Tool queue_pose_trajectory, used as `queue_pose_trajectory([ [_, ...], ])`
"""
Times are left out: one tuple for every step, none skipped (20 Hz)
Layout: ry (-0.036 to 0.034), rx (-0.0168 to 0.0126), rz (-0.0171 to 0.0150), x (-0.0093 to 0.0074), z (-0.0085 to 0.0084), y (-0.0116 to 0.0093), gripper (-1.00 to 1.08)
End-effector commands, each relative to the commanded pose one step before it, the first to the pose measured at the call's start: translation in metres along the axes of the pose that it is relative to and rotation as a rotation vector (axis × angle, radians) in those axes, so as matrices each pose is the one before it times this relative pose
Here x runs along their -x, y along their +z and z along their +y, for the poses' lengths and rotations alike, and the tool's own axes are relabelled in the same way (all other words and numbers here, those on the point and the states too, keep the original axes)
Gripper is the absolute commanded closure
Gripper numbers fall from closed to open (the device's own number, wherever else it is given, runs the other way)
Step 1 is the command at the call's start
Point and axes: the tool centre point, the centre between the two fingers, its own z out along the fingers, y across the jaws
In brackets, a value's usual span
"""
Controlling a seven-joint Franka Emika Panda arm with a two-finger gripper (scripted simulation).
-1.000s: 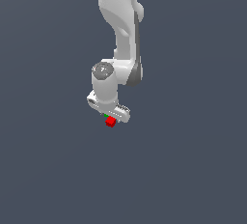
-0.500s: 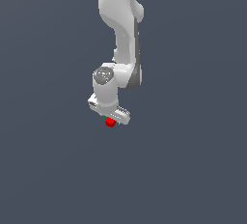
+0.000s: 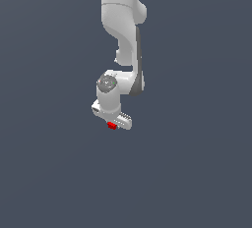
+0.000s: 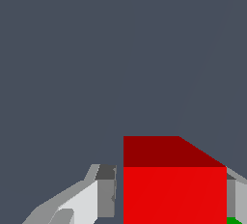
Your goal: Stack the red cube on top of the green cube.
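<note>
Flat dark grey-blue ground fills both of your views, and the white Panda arm [image 3: 123, 30] reaches down over it with its end effector [image 3: 116, 122] at the low end. Your wrist view shows the red cube [image 4: 174, 194] between the end effector's fingers [image 4: 107, 194], one finger close on each side of it, though you cannot tell whether the pads truly press it. A sliver of the green cube [image 4: 233, 220] peeks out right at the red cube's lower corner, while the exterior view shows only the red cube under the end effector.
</note>
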Motion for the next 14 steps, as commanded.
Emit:
queue_pose_trajectory([
  [0.00003, -0.00049, 0.00116, -0.00053, -0.00026, 0.00049, 1.08],
  [0.00000, 0.00000, 0.00000, 0.00000, 0.00000, 0.00000, 1.08],
  [0.00000, 0.00000, 0.00000, 0.00000, 0.00000, 0.00000, 1.08],
  [0.00000, 0.00000, 0.00000, 0.00000, 0.00000, 0.00000, 1.08],
  [0.00000, 0.00000, 0.00000, 0.00000, 0.00000, 0.00000, 1.08],
  [0.00000, 0.00000, 0.00000, 0.00000, 0.00000, 0.00000, 1.08],
  [0.00000, 0.00000, 0.00000, 0.00000, 0.00000, 0.00000, 1.08],
  [0.00000, 0.00000, 0.00000, 0.00000, 0.00000, 0.00000, 1.08],
  [0.00000, 0.00000, 0.00000, 0.00000, 0.00000, 0.00000, 1.08],
  [0.00000, 0.00000, 0.00000, 0.00005, -0.00009, -0.00026, 1.08],
  [0.00000, 0.00000, 0.00000, 0.00001, 0.00000, -0.00029, 1.08],
  [0.00000, 0.00000, 0.00000, 0.00004, 0.00001, -0.00088, 1.08],
  [0.00000, 0.00000, 0.00000, 0.00006, 0.00001, -0.00147, 1.08],
  [0.00047, -0.00051, -0.00001, -0.00002, 0.00029, -0.00217, 1.08],
])
